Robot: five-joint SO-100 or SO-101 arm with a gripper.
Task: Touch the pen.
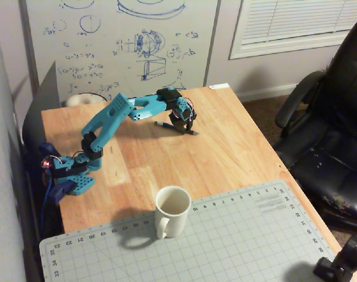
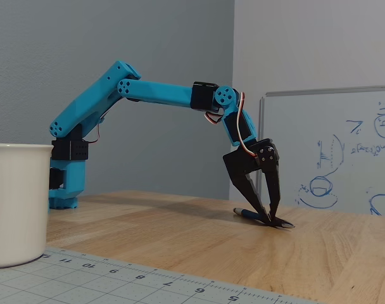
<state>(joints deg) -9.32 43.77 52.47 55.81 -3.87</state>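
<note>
Pen (image 2: 262,218) flat on wooden table (image 2: 180,234), centre-right of low fixed view; gripper (image 2: 271,220) tips down on it, fingers closed, meeting at barrel. Contact looks made; best keep pressure light, avoid rolling pen

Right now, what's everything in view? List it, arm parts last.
Thin dark pen with bluish barrel: 1, dark blue and black, flat on the far part of the table, under the gripper tips.
White ceramic mug: 1, white, upright at the mat's far edge.
Grey gridded cutting mat: 1, grey-green, on the near end of the table.
Light wooden table: 1, light wood.
Whiteboard with blue sketches: 1, white, behind the table.
Black office chair: 1, black, right of the table.
Blue robot arm: 1, bright blue, reaching over the table.
Black gripper: 1, closed, tips at the pen.
</note>
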